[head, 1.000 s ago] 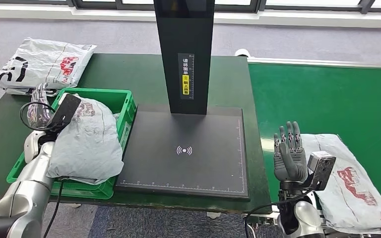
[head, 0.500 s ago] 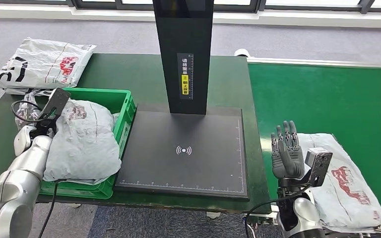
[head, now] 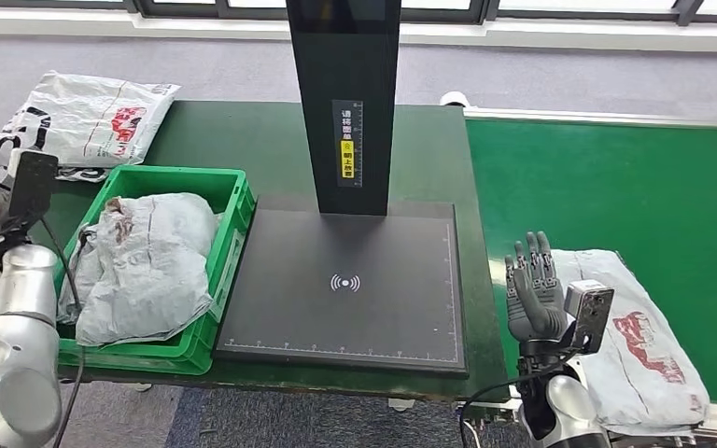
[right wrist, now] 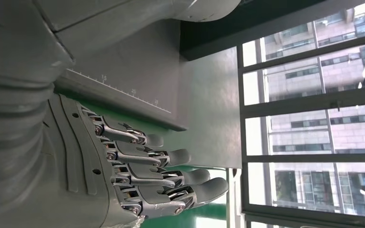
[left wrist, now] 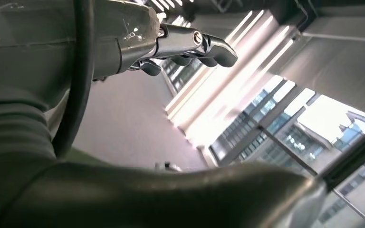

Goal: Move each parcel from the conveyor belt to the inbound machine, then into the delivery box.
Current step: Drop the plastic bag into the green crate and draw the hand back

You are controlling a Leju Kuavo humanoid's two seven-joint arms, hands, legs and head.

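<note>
A grey parcel [head: 145, 261] with red print lies crumpled inside the green delivery box [head: 234, 233] on the left of the table. My left arm [head: 14, 308] stands just left of the box, apart from the parcel. In the left wrist view my left hand [left wrist: 171, 42] holds nothing and points its fingers up at the ceiling. A second grey parcel [head: 649, 350] lies on the green conveyor belt [head: 616, 187] at the near right. My right hand [head: 532, 299] stands upright beside the left edge of this parcel, fingers [right wrist: 171, 175] spread and nothing in it.
The black inbound machine plate [head: 345, 280] with its tall column [head: 345, 93] sits bare between the box and the belt. A third white-grey parcel [head: 84, 117] lies at the table's back left corner. Cables hang near my left wrist camera [head: 33, 182].
My left arm has drawn back left off the parcel, which now lies settled in the box. My right hand has sunk a little, and the belt parcel has shifted slightly left.
</note>
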